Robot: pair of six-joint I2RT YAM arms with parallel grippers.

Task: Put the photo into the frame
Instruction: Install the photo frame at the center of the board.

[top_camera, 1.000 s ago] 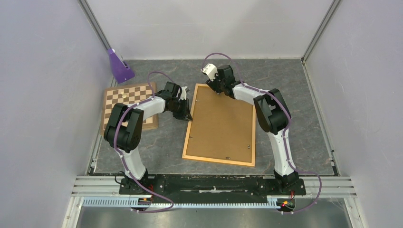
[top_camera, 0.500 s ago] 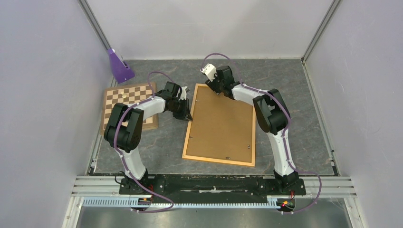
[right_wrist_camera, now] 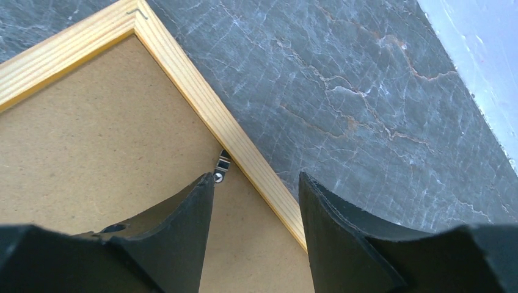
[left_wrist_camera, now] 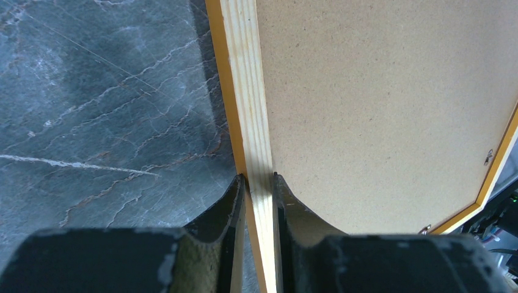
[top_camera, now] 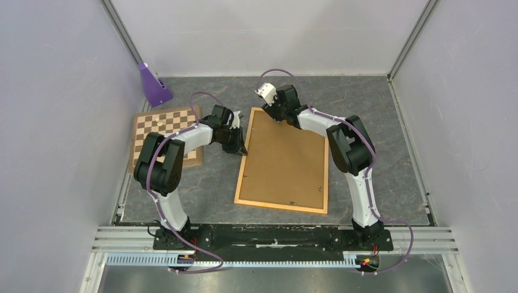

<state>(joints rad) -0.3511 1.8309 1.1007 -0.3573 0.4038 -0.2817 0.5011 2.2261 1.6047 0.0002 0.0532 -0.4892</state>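
A: Frame position?
B: Mid-counter (top_camera: 214, 183), frame (top_camera: 283, 160) lying fibreboard back up; chessboard (top_camera: 165, 128) at its 10 o'clock.
A: Grips?
B: Narrow on the left end effector (left_wrist_camera: 258, 183), pinching the frame's 9 o'clock rail, one finger on each side. The right end effector (right_wrist_camera: 256, 177) is spread, holding nothing, straddling the 12 o'clock rail beside a clip (right_wrist_camera: 223, 162).
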